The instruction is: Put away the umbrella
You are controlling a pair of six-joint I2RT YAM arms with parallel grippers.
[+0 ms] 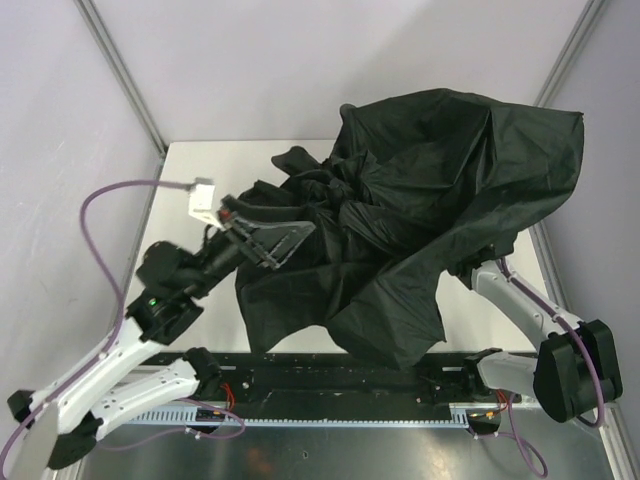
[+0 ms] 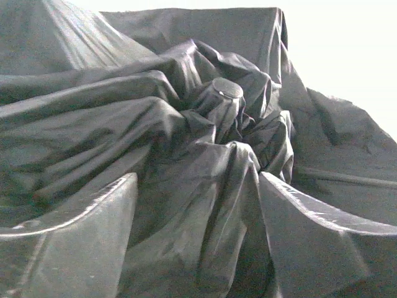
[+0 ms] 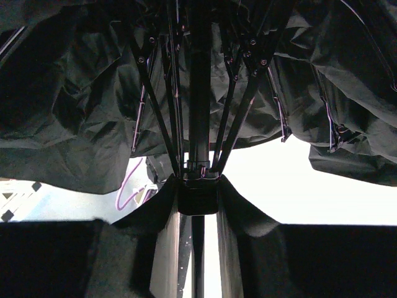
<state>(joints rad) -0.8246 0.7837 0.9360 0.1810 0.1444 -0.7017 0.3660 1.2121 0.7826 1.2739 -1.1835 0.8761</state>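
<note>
Crumpled umbrella (image 1: 430,190), left hand (image 2: 197,177) spread wide against canopy (image 2: 93,124), right hand (image 3: 198,186) clamped on shaft (image 3: 198,93) (beneath fabric)

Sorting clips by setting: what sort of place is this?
Probably a robotics lab work cell: a white table enclosed by plain pale walls and metal frame posts, with left arm and right arm bolted at its near edge.

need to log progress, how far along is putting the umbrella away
Done: the umbrella looks half collapsed, with its ribs angled in and the canopy slack and crumpled. In hand: the right fingers seem closed on the shaft at the runner, holding it up; the left fingers are open over fabric near the cap. Left: collapse it fully, wrap it, stow it.
</note>
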